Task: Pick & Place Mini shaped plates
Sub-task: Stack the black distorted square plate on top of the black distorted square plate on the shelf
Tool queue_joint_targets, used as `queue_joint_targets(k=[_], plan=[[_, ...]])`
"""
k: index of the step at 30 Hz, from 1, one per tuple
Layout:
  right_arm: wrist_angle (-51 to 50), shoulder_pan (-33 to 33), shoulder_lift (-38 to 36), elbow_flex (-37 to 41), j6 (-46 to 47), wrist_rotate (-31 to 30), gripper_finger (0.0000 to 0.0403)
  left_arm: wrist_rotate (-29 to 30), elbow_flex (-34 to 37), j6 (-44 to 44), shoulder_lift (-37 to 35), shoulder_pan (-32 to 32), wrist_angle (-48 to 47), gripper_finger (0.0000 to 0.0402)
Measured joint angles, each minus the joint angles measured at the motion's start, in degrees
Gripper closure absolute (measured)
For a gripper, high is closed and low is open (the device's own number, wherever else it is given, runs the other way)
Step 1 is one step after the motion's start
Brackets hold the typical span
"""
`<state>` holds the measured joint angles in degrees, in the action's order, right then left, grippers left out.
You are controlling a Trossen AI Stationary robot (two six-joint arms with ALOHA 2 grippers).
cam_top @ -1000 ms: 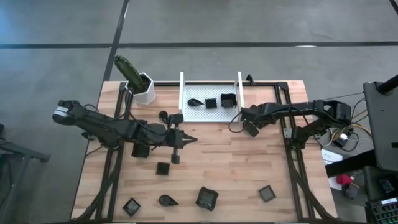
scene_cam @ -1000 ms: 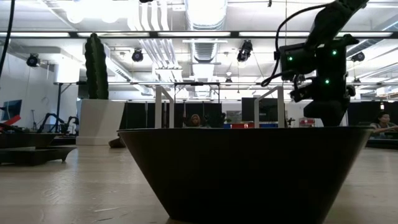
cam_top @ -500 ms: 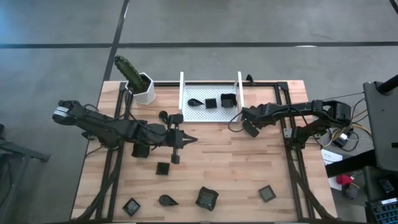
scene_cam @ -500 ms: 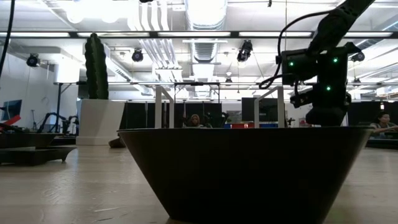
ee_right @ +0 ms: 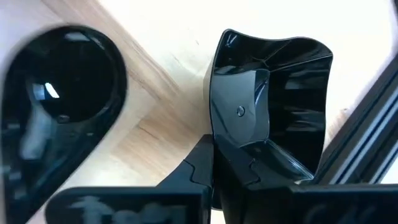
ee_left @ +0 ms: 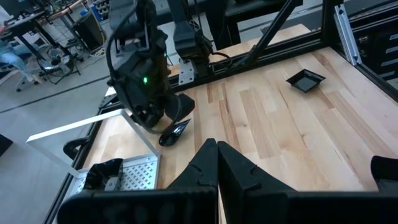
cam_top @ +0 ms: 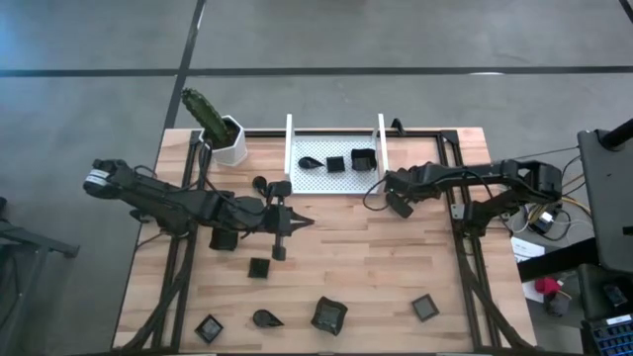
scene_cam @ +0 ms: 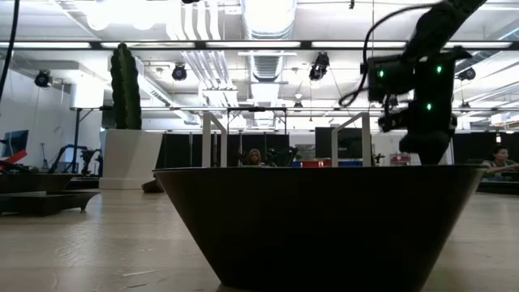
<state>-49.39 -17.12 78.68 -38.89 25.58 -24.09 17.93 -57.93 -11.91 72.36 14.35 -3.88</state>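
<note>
My right gripper (ee_right: pixel 214 165) pinches a plate (ee_right: pixel 267 99) by its rim, beside the tray (cam_top: pixel 334 183). Risk: thin, glossy edge may slip out during transfer.

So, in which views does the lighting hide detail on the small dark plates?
Low view: the ceiling lights shine from behind, so the near plate is a plain dark silhouette. Right wrist view: the glossy square plate and teardrop plate carry white glare spots. High view: even light on the table, only faint shadows.
</note>
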Motion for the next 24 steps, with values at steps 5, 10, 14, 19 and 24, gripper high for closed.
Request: queue_joint_targets(k=[5,10,14,19,24], plan=[[-6.7,2.42,-3.42,-3.87,1.67,0.01,0.0394,0.0,0.0,0.25,0.0,0.0,0.01,0.0401],[-14.61,4.37,-6.57,-8.82,2.62,-1.02,0.0394,0.01,0.0,0.29,0.0,0.0,-0.02,0.0401],[-22.82,5.62,-8.29,-14.72,4.53,-5.62,0.0394,-0.01,0.0,0.3,0.0,0.0,0.0,0.0401],[-25.61,5.92,-9.45,-22.49,3.07,-9.13,0.0395,-0.01,0.0,0.38,0.0,0.0,0.0,0.0401],[-24.69,5.92,-7.6,-30.4,-6.15,-9.55,0.0395,-0.01,0.0,0.36,0.0,0.0,0.0,0.0401]])
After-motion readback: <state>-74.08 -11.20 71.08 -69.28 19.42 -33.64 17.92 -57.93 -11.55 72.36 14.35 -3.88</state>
